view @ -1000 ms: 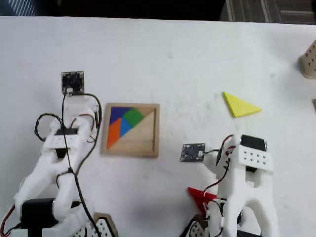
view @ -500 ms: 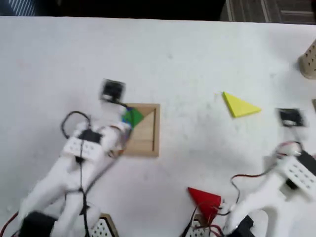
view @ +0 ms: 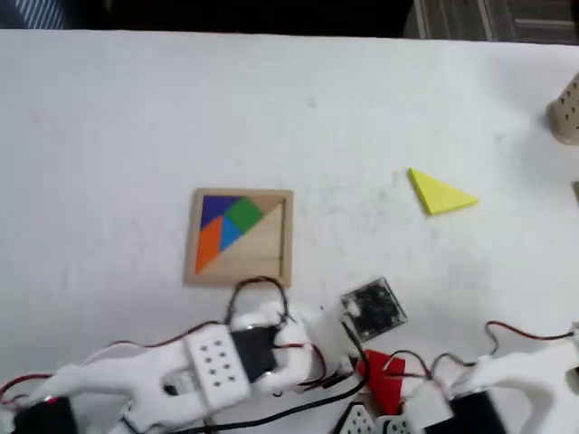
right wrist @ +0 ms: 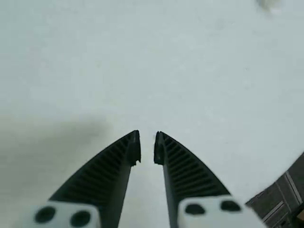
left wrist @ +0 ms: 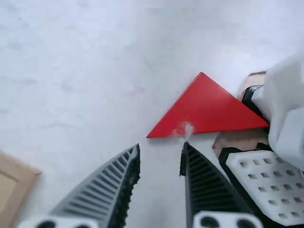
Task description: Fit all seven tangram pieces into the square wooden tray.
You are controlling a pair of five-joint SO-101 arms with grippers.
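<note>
The square wooden tray (view: 258,258) lies left of the table's centre, holding a blue piece (view: 213,209), a green piece (view: 244,213) and an orange piece (view: 209,243) in its far-left part. A yellow triangle (view: 441,193) lies loose at the right. A red triangle (view: 384,380) lies at the front edge, partly under the left arm (view: 217,362). My left gripper (left wrist: 159,152) is open, its tips just short of the long edge of the red triangle (left wrist: 206,111), nothing between them. My right gripper (right wrist: 146,141) is slightly open over bare table.
The right arm (view: 520,380) lies low at the front right corner. Its perforated base plate (left wrist: 266,175) sits right beside the red triangle. A wooden pegged block (view: 565,113) stands at the right edge. A tray corner (left wrist: 12,185) shows near the left gripper.
The left arm swung from the tray's left side across the front to the red triangle. The right arm swung away rightward and dropped to the front right corner.
</note>
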